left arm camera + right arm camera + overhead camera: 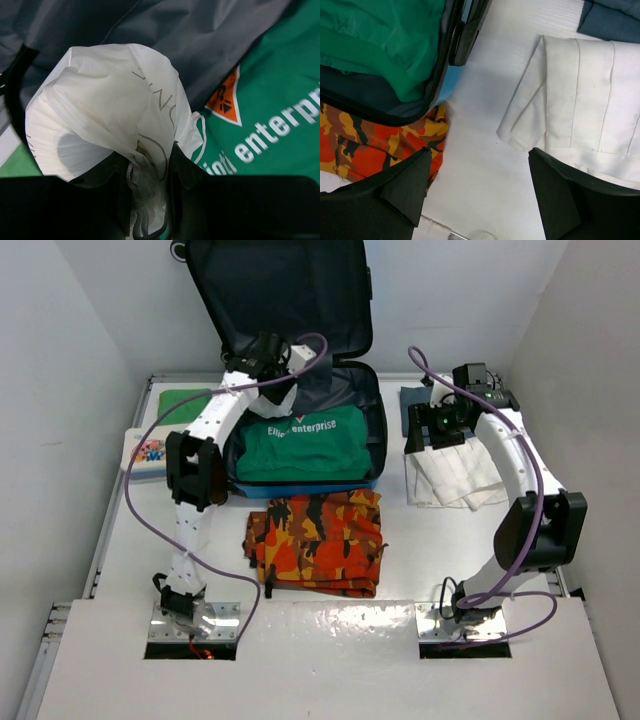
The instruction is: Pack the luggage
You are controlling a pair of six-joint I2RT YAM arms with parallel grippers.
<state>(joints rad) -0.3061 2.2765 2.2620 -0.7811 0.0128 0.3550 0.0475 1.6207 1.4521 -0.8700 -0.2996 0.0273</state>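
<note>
Luggage (376,426) lies open directly beneath the left pincer (150,167), clenched on a white bag (107,107); right pincer (477,182) hangs released, farther off.

From where I stand, the open luggage (374,440) is mostly filled by a green shirt (305,445), and its raised lid (280,290) walls off the back. The left arm (215,430) slants across the case's left rear corner. Its left gripper (149,175) is clamped on a white bag (110,105) over that corner, so the right and front sides are the freer ways in. A camouflage garment (315,540) lies right up against the front rim. A bare strip of table (485,125) runs between the case's right wall and a folded white cloth (455,480). The right gripper (479,190) hangs above that strip, jaws wide apart with nothing between them. A blue-grey garment (412,400) lies at the cloth's far edge. Over on the left, a small white box (150,452) and a green pad (185,402) take up the table near the case.
</note>
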